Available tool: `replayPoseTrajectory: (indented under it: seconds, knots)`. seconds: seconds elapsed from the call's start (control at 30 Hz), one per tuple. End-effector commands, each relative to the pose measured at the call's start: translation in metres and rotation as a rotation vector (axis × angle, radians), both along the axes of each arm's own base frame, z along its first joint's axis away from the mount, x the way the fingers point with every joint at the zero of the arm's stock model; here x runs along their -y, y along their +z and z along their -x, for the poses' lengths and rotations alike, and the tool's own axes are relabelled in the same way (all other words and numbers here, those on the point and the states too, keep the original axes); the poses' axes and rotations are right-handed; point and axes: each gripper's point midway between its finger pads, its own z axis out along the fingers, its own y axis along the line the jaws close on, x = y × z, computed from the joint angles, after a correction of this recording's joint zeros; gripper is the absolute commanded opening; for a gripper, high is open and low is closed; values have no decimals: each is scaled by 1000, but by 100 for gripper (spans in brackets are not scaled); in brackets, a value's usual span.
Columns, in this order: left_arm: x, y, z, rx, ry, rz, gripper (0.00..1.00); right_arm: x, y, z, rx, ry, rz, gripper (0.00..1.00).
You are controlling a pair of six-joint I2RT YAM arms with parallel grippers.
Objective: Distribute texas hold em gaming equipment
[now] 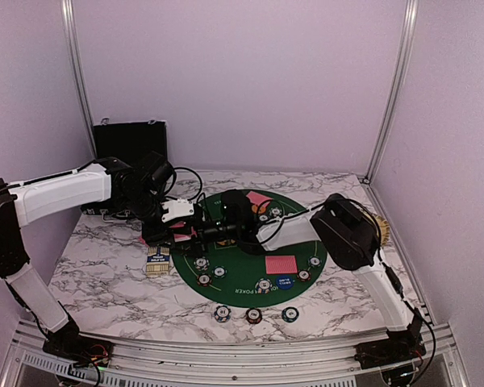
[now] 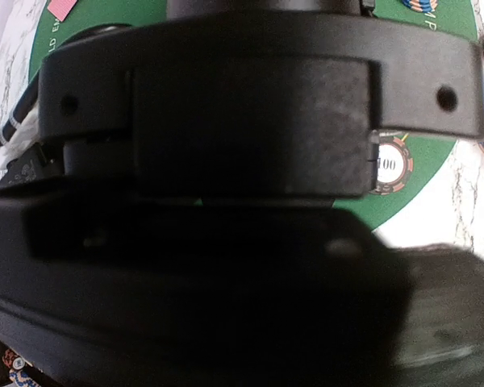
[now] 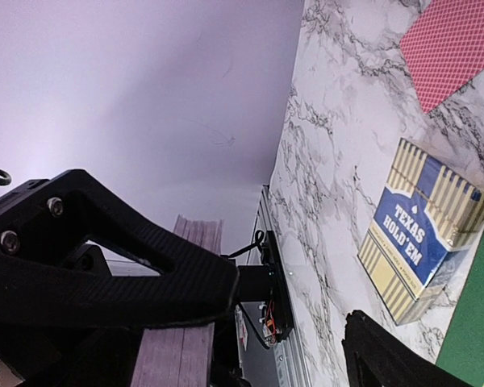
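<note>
Red-backed playing cards (image 3: 452, 44) at the green mat's (image 1: 238, 260) left edge look light, slippery, best pinched edgewise; left gripper (image 1: 177, 226) partly open, right gripper (image 1: 208, 232) wide open.

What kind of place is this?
Likely a robot test booth, not a real game room: plain walls, metal posts, and a marble table with a green poker mat, chips and cards.

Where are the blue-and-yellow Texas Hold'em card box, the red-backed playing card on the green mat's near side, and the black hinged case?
Blue-and-yellow Texas Hold'em card box (image 3: 419, 234), right wrist view, its blue label.
Red-backed playing card (image 1: 281, 264), top view, middle of its back.
Black hinged case (image 1: 131, 139), top view, its upright lid.
</note>
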Motion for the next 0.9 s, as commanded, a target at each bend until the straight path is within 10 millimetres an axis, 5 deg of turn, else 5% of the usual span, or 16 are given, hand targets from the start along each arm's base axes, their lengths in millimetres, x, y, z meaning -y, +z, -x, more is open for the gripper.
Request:
replayPoseTrajectory:
  seconds: [0.0, 0.3, 0.87]
  knots:
    - [6, 6, 2, -7, -4, 18, 4, -9, 6, -1, 8, 16, -29, 89]
    - [4, 11, 1, 10, -6, 16, 4, 3, -13, -15, 5, -36, 50, 79]
    - [3, 10, 0, 13, -6, 9, 4, 31, -6, -25, 43, -85, 71, 58]
